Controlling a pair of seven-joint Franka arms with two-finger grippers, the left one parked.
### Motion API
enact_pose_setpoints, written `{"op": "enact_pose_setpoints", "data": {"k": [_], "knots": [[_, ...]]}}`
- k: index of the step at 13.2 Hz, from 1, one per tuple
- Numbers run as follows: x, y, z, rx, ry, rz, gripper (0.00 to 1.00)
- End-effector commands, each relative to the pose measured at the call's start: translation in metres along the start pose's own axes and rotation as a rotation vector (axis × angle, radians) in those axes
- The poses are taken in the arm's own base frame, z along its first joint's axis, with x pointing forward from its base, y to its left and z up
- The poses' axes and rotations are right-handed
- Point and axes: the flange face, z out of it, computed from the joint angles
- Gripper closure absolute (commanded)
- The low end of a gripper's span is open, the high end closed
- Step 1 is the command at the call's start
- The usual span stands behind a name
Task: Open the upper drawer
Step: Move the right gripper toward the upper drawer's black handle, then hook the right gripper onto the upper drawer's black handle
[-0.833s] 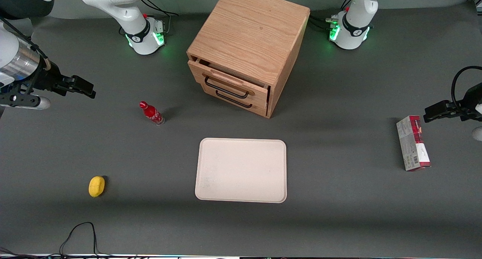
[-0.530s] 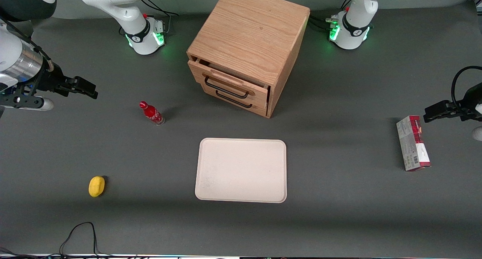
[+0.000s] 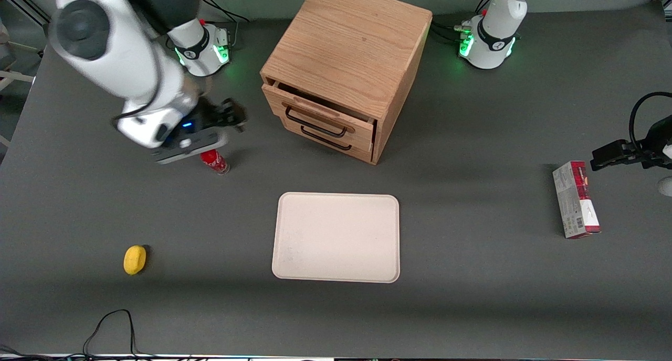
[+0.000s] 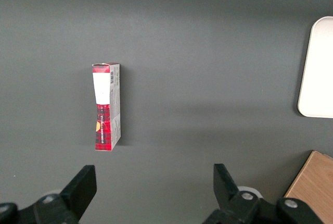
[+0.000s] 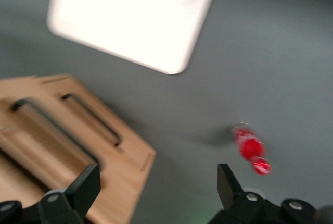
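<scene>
Grey table: the gripper (image 3: 231,117), fingers spread, hovers beside the cabinet (image 3: 349,51), probably lining up on the upper drawer (image 3: 320,120) handle (image 3: 315,126)

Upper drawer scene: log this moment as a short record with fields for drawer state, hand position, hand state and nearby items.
drawer state: light oak upper drawer with black wire bar handle ajar, a narrow gap showing under the oak cabinet's top
hand position: right arm's hand above the table beside the cabinet, toward the working arm's end, apart from the handle
hand state: open, holding nothing
nearby items: small red bottle upright, partly under the hand; cream rectangular tray nearer the front camera than the cabinet; yellow lemon; red and white carton toward the parked arm's end
</scene>
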Motion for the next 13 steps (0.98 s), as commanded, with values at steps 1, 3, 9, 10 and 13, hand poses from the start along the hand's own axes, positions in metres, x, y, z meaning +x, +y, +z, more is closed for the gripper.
{"op": "enact_pose_setpoints", "data": {"k": [1, 3, 9, 10, 13], "knots": [[-0.009, -0.071, 0.006, 0.050, -0.030, -0.263, 0.00], [-0.006, -0.100, 0.042, 0.104, -0.093, -0.512, 0.00], [0.022, -0.114, 0.116, 0.183, -0.138, -0.697, 0.00], [0.027, -0.110, 0.124, 0.169, -0.142, -0.710, 0.00], [0.041, -0.104, 0.147, 0.149, -0.131, -0.712, 0.00]]}}
